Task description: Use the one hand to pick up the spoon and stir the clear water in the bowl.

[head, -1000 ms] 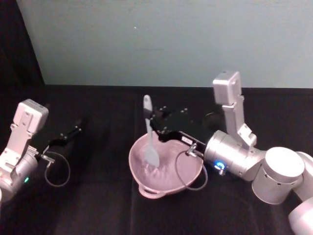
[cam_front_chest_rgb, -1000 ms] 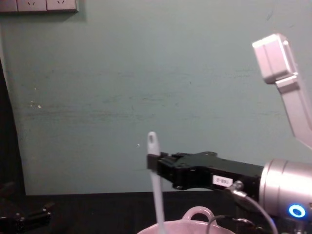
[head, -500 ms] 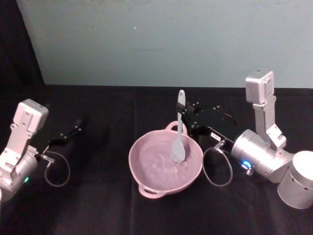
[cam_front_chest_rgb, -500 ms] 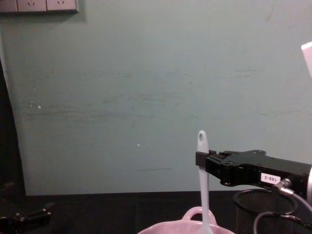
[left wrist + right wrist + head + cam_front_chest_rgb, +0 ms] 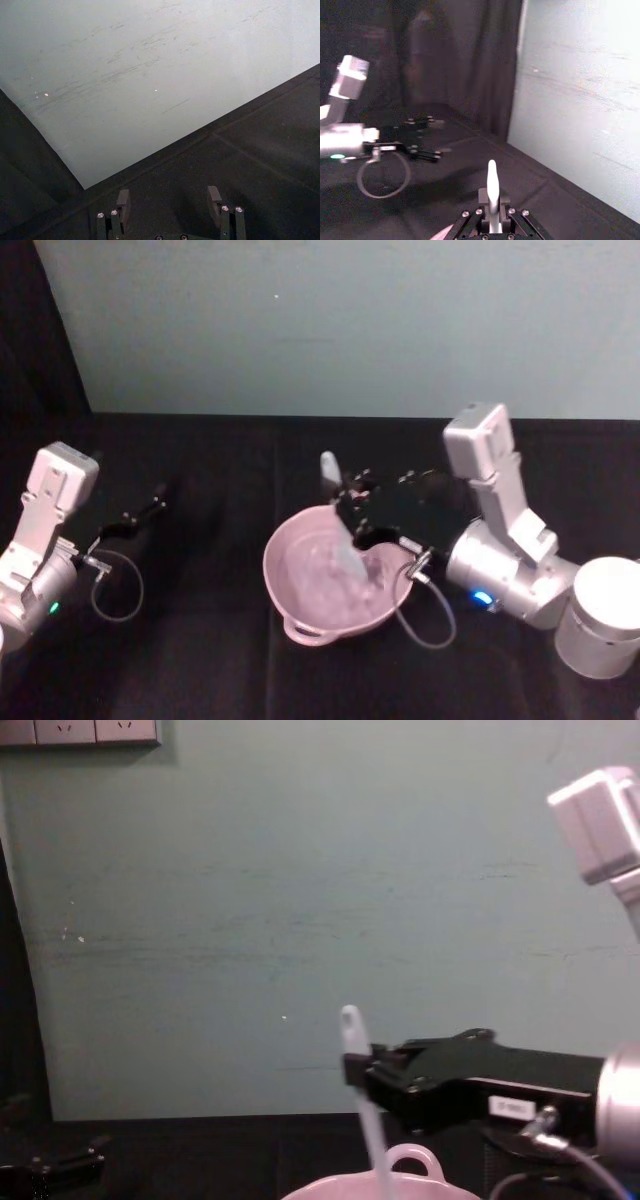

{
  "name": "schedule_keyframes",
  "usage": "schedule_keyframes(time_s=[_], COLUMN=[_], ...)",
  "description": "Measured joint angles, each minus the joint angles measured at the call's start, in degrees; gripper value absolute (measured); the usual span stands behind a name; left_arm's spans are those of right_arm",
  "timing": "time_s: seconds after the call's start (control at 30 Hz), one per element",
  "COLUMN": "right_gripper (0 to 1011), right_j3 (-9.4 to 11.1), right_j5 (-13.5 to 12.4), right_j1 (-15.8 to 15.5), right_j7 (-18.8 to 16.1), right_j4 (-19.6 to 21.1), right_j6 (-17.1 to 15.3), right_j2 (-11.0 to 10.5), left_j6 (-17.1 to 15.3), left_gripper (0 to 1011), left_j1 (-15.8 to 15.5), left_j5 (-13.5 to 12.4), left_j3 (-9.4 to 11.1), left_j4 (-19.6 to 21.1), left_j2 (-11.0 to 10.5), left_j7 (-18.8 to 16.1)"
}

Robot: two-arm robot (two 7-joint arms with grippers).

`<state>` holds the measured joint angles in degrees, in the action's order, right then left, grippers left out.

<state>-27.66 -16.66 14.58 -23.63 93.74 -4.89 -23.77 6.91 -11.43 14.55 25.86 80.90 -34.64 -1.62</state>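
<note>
- Past the pick-up, by the look of it: spoon (image 5: 329, 470) off the worktop (image 5: 200, 660) and clamped in the right gripper (image 5: 348, 508), jaws closed on the handle a little below its top end.
- Well into the stirring step, as a judgement: broad end lowered inside the bowl (image 5: 270, 575), over the half nearer the right edge of the worktop.
- Too blurred to tell how deep the blade sits in the water, or whether touching the bottom.
- Left to do, most likely: further sweeps round the inside of the bowl. No telling from here how much stirring counts as enough.
- Bowl set about mid-worktop, a little toward the near edge, well apart from both side edges.
- Long axis of the spoon close to upright: end with the hole pointing up, flat broad end pointing down into the bowl.
- Seen from the chest, top tipped slightly toward the left edge of the worktop, lower part slanting back toward the right.
- Gripper reaching in from the right edge, roughly level, crossing the handle nearly square.
- Left gripper (image 5: 169, 205) parked low near the left edge of the worktop, fingers spread apart with nothing between them.
</note>
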Motion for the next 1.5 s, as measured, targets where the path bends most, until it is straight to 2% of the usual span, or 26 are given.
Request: schedule_keyframes(time_s=[0.27, 0.47, 0.63, 0.87, 1.13, 1.3, 1.5], right_gripper=[122, 122, 122, 122, 122, 122, 122], right_j3=[-2.6, -3.1, -2.9, -0.8, 2.2, 3.9, 4.4], right_j5=[0.9, 0.5, -0.3, -2.8, -3.5, -3.5, -2.7], right_j1=[0.9, 1.7, 2.7, 4.3, 3.7, 2.3, 0.9], right_j7=[-2.0, -2.5, -2.7, -2.7, -0.5, 0.5, 0.9], right_j4=[-0.3, -2.2, -4.5, -9.1, -10.4, -8.7, -6.6], right_j6=[0.2, 1.2, 2.2, 3.6, 4.1, 4.0, 3.5], right_j2=[2.3, 4.2, 5.6, 7.1, 6.0, 4.4, 3.3], left_j6=[0.0, 0.0, 0.0, 0.0, 0.0, 0.0, 0.0], left_gripper=[1005, 1005, 1005, 1005, 1005, 1005, 1005], left_j1=[0.0, 0.0, 0.0, 0.0, 0.0, 0.0, 0.0], left_j5=[0.0, 0.0, 0.0, 0.0, 0.0, 0.0, 0.0], left_j3=[0.0, 0.0, 0.0, 0.0, 0.0, 0.0, 0.0], left_j4=[0.0, 0.0, 0.0, 0.0, 0.0, 0.0, 0.0], left_j2=[0.0, 0.0, 0.0, 0.0, 0.0, 0.0, 0.0], left_j7=[0.0, 0.0, 0.0, 0.0, 0.0, 0.0, 0.0])
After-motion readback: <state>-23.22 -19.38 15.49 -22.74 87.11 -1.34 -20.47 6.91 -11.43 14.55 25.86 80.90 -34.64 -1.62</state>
